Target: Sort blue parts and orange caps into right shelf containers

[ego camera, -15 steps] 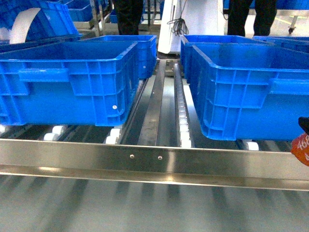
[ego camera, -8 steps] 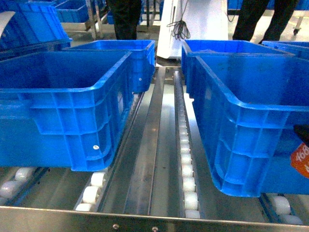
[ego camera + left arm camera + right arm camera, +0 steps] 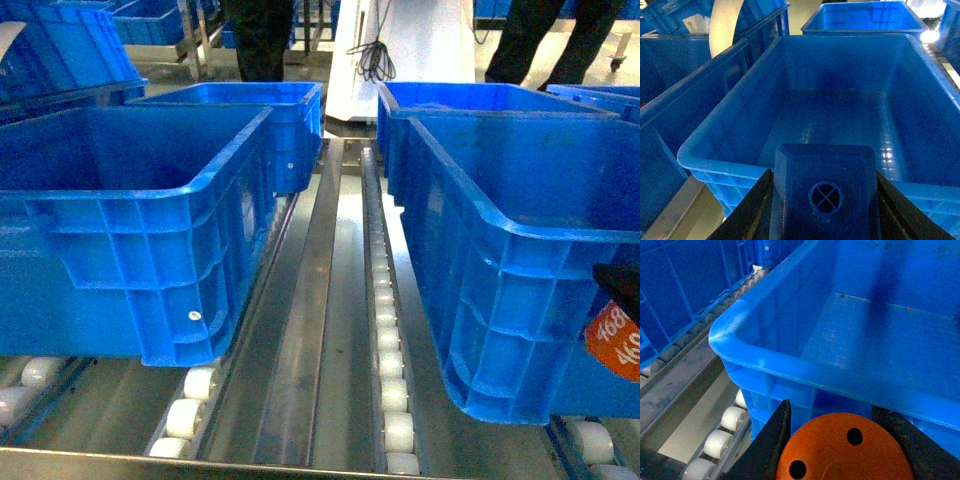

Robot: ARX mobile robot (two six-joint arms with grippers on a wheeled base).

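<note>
Crates are sitting bare: left gripper (image 3: 822, 210) is clutching a blue part (image 3: 824, 197) before its crate (image 3: 805, 75); right gripper (image 3: 840, 450) is clamping an orange cap (image 3: 845, 450) short of its crate's rim (image 3: 790, 365). Neither is dropped yet.

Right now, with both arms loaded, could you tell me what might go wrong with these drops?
1. The orange cap, held by the right gripper, sits outside and below the crate rim; released here, it would likely fall onto the rollers.
2. The blue part in the left gripper is still in front of its crate's near rim and could clip it.
</note>
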